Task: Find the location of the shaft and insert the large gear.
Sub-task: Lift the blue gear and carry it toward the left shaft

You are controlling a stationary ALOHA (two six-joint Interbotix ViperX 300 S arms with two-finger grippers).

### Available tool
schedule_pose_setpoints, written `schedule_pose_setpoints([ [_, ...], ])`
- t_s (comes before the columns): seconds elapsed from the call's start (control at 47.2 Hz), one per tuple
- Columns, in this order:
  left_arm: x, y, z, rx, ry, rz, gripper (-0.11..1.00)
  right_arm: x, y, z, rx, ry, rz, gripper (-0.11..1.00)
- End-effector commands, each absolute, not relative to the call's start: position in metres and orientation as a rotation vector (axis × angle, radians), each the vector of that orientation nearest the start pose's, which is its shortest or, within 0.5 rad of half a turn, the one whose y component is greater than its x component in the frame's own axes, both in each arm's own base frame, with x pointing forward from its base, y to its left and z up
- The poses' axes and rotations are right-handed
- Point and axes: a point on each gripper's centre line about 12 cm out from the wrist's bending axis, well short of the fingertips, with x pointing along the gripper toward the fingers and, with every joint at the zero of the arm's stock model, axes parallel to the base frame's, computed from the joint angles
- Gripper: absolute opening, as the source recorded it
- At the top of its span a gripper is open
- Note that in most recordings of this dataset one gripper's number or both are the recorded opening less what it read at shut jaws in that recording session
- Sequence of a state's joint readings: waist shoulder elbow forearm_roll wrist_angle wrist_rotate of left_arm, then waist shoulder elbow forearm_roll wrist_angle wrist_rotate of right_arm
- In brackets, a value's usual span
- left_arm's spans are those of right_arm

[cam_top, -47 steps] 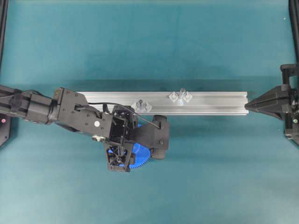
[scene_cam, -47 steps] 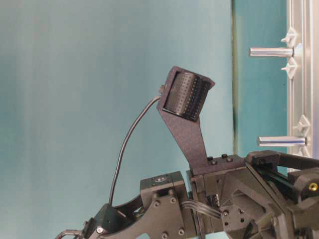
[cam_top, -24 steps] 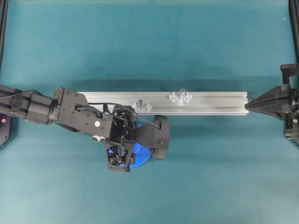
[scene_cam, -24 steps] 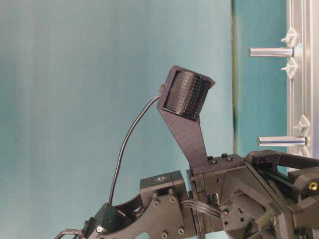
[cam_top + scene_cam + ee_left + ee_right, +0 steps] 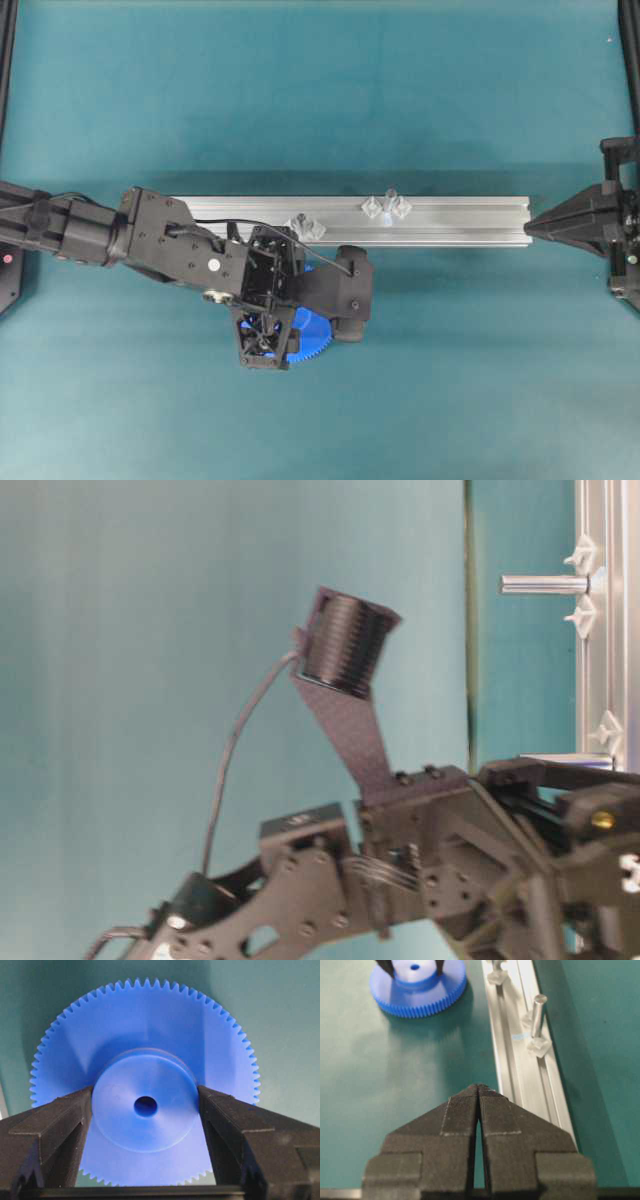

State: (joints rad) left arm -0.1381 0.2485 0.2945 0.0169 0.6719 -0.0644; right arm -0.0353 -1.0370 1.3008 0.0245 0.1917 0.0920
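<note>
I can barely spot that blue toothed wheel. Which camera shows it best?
The left wrist view: the large gear fills it, hub between the left tool's fingers. The right wrist view shows it small and distant, the overhead only a blue edge under the arm, the table-level nothing.

Teal matte tabletop [image 5: 320,90], evenly lit, black frame posts [image 5: 8,60] perhaps at edges

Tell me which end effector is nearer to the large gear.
Left. The left end effector has its fingers against the hub of the large gear. The right end effector is shut and far away, at the rail's other end.
</note>
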Motion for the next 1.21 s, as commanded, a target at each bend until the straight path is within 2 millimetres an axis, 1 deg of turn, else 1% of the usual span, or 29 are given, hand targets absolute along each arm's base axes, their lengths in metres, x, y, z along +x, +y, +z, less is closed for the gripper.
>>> schedule_pose_setpoints([
  [0.0,0.432,-0.061,0.179,0.047,1.127,-0.091,0.72,0.170,-0.006,0.205,0.133,0.442,-0.059,0.01],
  [0.233,0.436,-0.062,0.203,0.074,1.131,-0.104,0.72,0.170,-0.006,0.205,0.133,0.444,-0.059,0.01],
  [0.508,0.447,-0.062,0.236,0.136,1.116,-0.142,0.72,0.170,-0.006,0.205,0.132,0.439,-0.059,0.01],
  [0.657,0.449,-0.063,0.248,0.159,1.116,-0.155,0.72,0.170,-0.006,0.205,0.131,0.438,-0.059,0.01],
  [0.805,0.451,-0.060,0.259,0.171,1.126,-0.160,0.72,0.170,-0.006,0.205,0.131,0.439,-0.059,0.01],
  [1.186,0.457,-0.042,0.278,0.167,1.104,-0.133,0.72,0.169,-0.006,0.204,0.134,0.442,-0.060,0.01],
])
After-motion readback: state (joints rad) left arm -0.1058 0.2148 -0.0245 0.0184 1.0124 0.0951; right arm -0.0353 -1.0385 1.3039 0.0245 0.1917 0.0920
